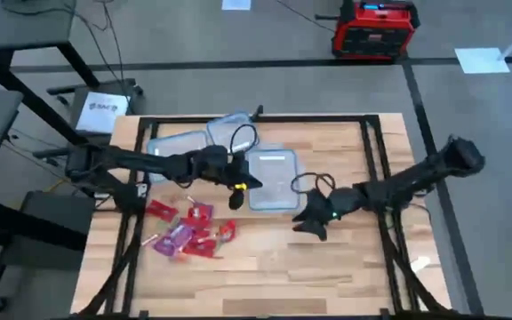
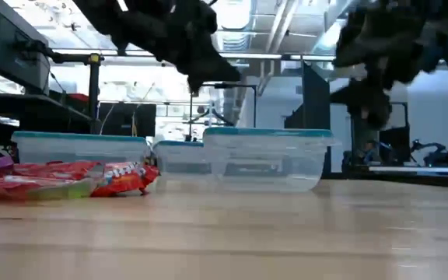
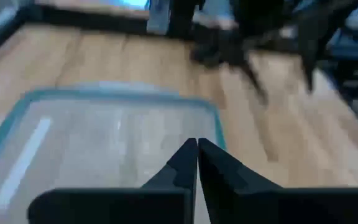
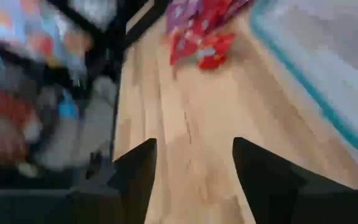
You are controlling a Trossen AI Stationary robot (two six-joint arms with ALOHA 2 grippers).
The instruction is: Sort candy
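- candy (image 1: 188, 233) lies heaped on the worktop (image 1: 265, 267), toward its left side.
- left pincer (image 1: 236, 197) hangs over a clear tub's (image 1: 274, 178) edge, fingers together.
- right pincer (image 1: 314, 227) is beside that tub, fingers apart, empty.

Three clear tubs (image 1: 272, 178) with bluish rims on a wooden table (image 1: 327, 267), red case (image 1: 373, 28) on the floor beyond
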